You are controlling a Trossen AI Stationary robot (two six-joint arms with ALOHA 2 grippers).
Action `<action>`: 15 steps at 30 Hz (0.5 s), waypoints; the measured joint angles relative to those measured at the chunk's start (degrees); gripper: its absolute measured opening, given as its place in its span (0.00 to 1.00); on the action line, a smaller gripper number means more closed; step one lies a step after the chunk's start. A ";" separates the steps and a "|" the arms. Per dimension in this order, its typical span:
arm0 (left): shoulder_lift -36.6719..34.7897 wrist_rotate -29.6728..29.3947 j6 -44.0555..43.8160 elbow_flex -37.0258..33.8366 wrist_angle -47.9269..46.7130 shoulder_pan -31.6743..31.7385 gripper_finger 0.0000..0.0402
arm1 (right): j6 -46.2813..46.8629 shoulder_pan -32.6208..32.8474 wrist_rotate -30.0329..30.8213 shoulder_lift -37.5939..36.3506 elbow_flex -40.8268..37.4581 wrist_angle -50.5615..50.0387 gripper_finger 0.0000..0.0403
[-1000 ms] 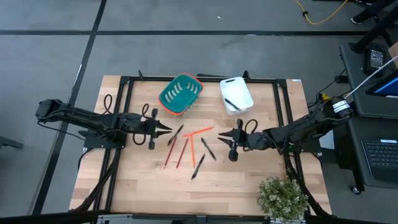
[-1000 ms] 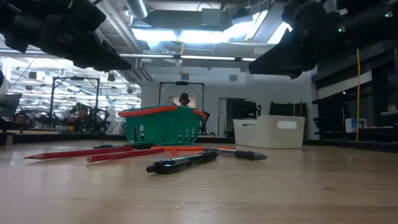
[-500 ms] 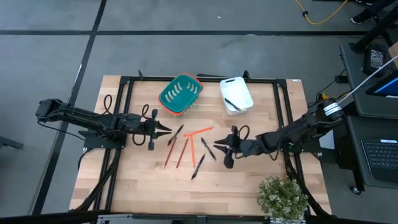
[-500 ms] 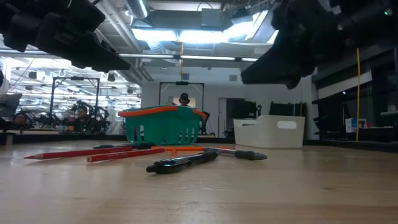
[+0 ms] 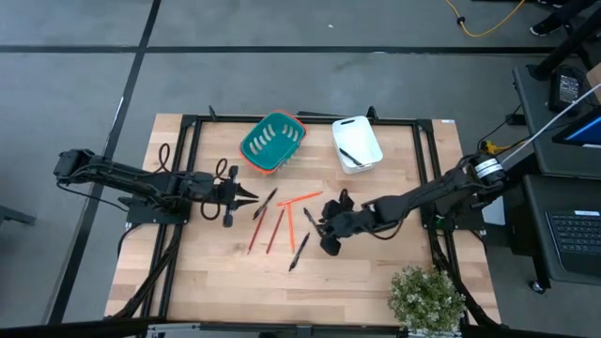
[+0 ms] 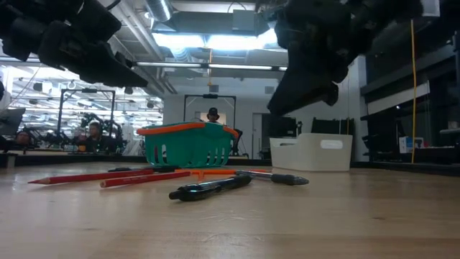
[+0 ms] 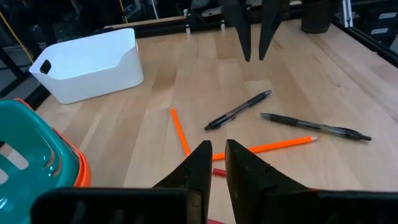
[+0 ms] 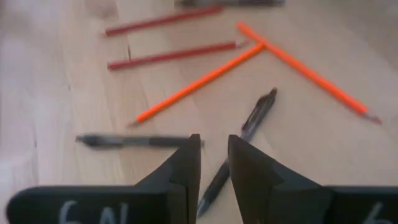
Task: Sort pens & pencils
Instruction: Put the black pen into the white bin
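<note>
Place: robotics lab or workshop.
Evidence: wooden surface (image 5: 376,272) on grey floor, exposed ceiling lights (image 6: 215,39), equipment racks (image 6: 72,115), laptop (image 5: 573,230) beside the rig.

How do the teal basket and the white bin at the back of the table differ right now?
The teal plastic basket has slotted walls and an orange rim; the white plastic bin has solid walls. The basket looks empty from above, while the bin holds one black pen. Both stand upright, side by side, beyond the loose pens and pencils.
</note>
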 joint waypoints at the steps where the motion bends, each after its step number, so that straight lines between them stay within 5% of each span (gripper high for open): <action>1: -0.02 -0.01 0.02 0.00 -0.26 0.00 0.10 | 0.05 -0.38 -1.35 0.60 1.04 -1.73 0.21; 15: -0.02 -0.01 0.88 0.02 -2.72 0.02 0.10 | 3.64 -5.23 -5.64 4.21 8.58 -11.12 0.28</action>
